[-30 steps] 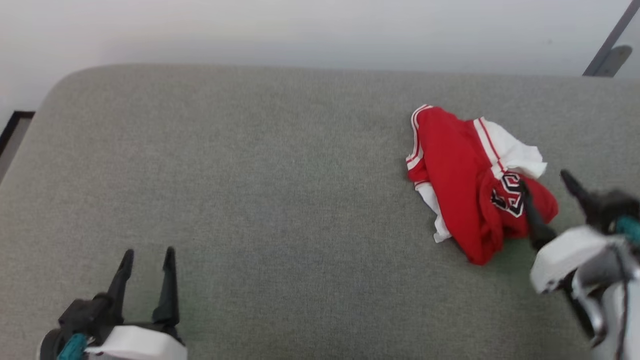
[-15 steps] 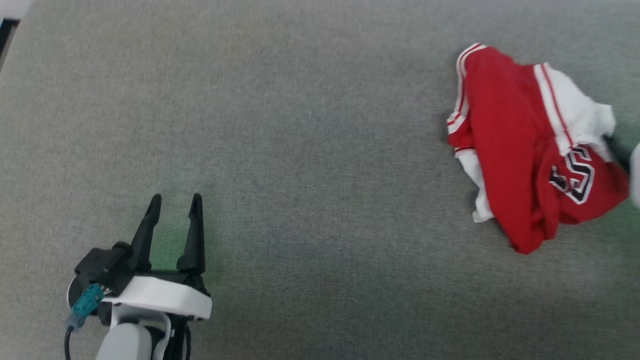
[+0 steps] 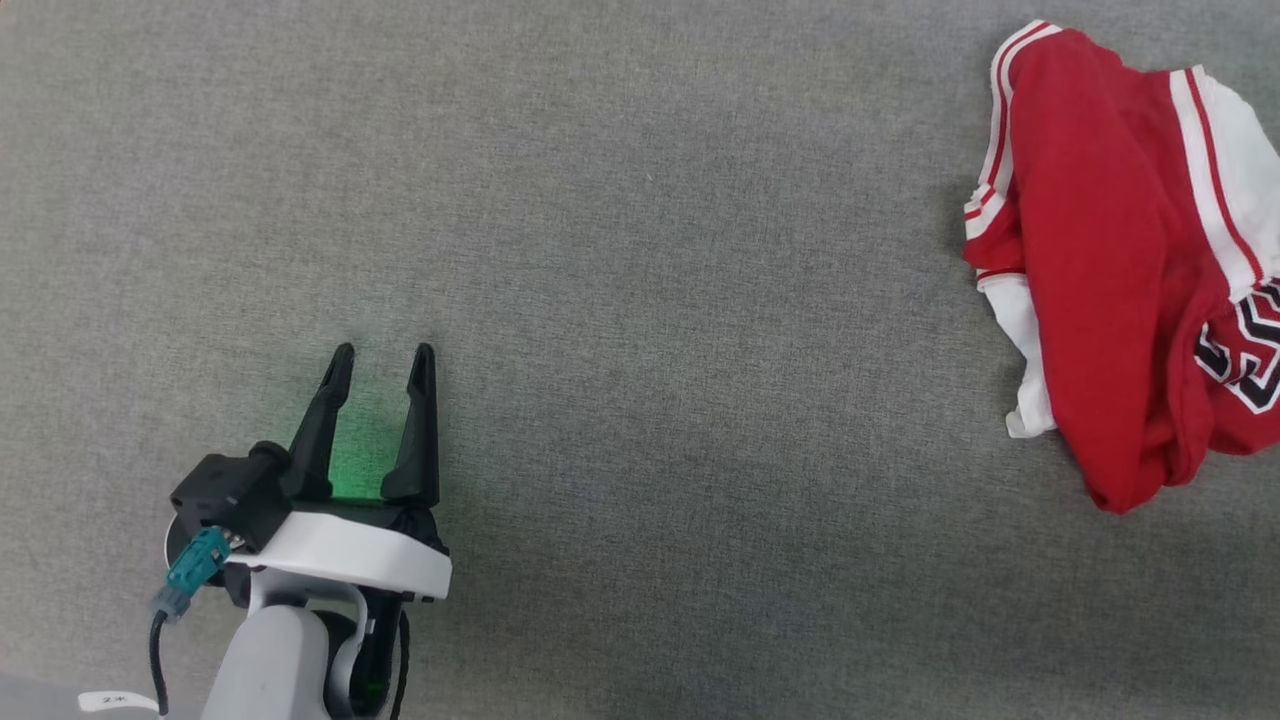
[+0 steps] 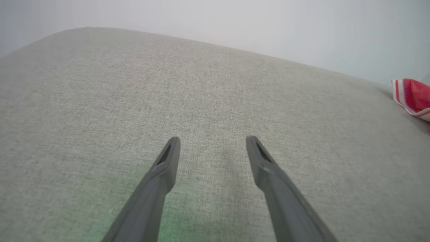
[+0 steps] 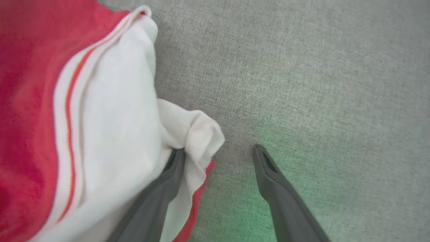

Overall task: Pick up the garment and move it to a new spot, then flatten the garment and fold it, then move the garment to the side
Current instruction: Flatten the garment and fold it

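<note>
While spread apart at the sleeve fold of the garment (image 5: 100,117), right gripper (image 5: 218,149) nearer; left gripper (image 3: 382,352), likewise spread, well to garment's left.

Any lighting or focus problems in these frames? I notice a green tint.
Head view: sharp, evenly lit; a green glow tints the grey surface between the fingers of the left pincer. Left wrist view: softer, the surface's far edge looks curved, likely the wide lens. Right wrist view: the garment is close and blurred at left; green glow beside the right pincer.
</note>
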{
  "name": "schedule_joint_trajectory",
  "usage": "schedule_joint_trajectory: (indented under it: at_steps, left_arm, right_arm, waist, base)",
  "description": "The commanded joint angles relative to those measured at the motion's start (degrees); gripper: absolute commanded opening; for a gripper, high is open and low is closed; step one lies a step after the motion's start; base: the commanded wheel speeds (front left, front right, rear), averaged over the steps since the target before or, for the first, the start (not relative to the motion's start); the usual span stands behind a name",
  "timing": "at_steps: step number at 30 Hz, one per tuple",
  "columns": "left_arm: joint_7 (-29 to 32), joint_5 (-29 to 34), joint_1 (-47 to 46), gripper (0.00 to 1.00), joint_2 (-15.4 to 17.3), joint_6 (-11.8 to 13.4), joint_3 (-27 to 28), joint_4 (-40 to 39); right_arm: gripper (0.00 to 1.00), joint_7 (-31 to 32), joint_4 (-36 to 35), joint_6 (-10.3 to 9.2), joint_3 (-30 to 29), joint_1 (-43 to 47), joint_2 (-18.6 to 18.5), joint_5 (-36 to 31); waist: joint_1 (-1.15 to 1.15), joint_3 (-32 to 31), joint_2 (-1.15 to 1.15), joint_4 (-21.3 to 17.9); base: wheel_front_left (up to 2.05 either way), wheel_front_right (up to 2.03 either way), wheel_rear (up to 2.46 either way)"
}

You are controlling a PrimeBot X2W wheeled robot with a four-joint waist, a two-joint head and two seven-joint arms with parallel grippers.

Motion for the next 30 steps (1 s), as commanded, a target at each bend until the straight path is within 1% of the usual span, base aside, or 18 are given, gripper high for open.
schedule_joint_trajectory:
  at_steps: [1,5,6,7,8,11,13,15,19,23,24,30]
  left_arm:
    - [-0.3,-0.5,-0.9,1.0,0.0,-0.1,0.0,0.0]
    - [-0.3,-0.6,-1.2,1.0,-0.1,-0.1,-0.1,0.3]
    - [-0.3,-0.6,-1.3,1.0,-0.1,-0.1,-0.2,0.4]
    - [-0.3,-0.7,-1.3,1.0,0.0,-0.1,-0.3,0.5]
    - [-0.3,-0.7,-1.4,1.0,0.1,-0.1,-0.4,0.7]
    - [-0.3,-0.6,-1.8,1.0,0.2,-0.1,-0.7,1.0]
    - [-0.3,-0.5,-1.9,1.0,0.3,-0.1,-0.8,1.2]
    - [-0.3,-0.5,-1.8,1.0,0.4,-0.1,-0.8,1.3]
    - [-0.3,-0.3,-1.3,1.0,0.5,-0.1,-0.7,1.4]
    - [-0.3,-0.2,-0.8,1.0,0.8,-0.1,-0.4,1.0]
    - [-0.3,-0.2,-0.9,1.0,1.0,-0.1,-0.2,0.8]
    - [-0.3,-0.4,-1.9,1.0,2.0,-0.1,-0.5,0.4]
  right_arm:
    - [1.0,-0.3,0.9,0.0,0.8,0.1,0.8,0.2]
    - [1.0,-1.4,1.7,0.0,2.2,-0.8,0.9,1.3]
    - [0.87,-2.0,1.7,0.0,2.5,-1.0,0.8,1.4]
    - [0.49,-2.4,1.8,0.0,2.7,-1.2,0.7,1.5]
    - [0.36,-3.0,1.7,0.0,3.1,-1.2,0.3,1.6]
    - [0.16,-4.8,1.7,-0.01,3.8,-1.7,-0.6,2.3]
    - [0.12,-5.9,1.6,-0.01,4.2,-2.2,-0.9,2.7]
    - [0.0,-6.8,1.9,-0.01,4.6,-2.6,-0.9,3.2]
    - [0.0,-9.0,2.6,0.0,4.4,-3.5,-0.7,3.5]
    - [0.0,-11.2,3.1,-0.01,2.3,-3.6,-2.1,3.2]
    - [0.0,-12.2,3.6,0.0,0.0,-3.1,-3.1,3.2]
    - [0.0,-16.0,7.0,-0.01,-9.5,-0.7,-6.6,0.9]
  waist:
    - [0.0,0.5,0.0,0.0]
    - [0.0,1.0,0.0,-0.3]
    - [0.0,1.1,0.0,-0.4]
    - [0.0,1.1,0.0,-0.5]
    - [0.0,1.0,0.0,-0.6]
    - [0.0,0.7,0.0,-1.0]
    - [0.0,0.5,0.0,-1.3]
    - [0.0,0.2,0.0,-1.7]
    - [0.0,-0.3,0.0,-2.7]
    - [0.0,-0.4,0.0,-3.9]
    - [0.0,-0.2,0.0,-4.4]
    - [0.0,1.1,0.0,-5.8]
  base:
    - [0.0,0.0,0.0]
    - [0.0,0.0,0.0]
    - [0.0,0.0,0.0]
    - [0.0,0.0,0.0]
    - [0.0,0.0,0.0]
    - [0.0,0.0,0.0]
    - [0.0,0.0,0.0]
    - [0.0,0.0,0.0]
    - [0.0,0.0,0.0]
    - [0.0,0.0,0.0]
    - [0.0,0.0,0.0]
    - [0.0,0.0,0.0]
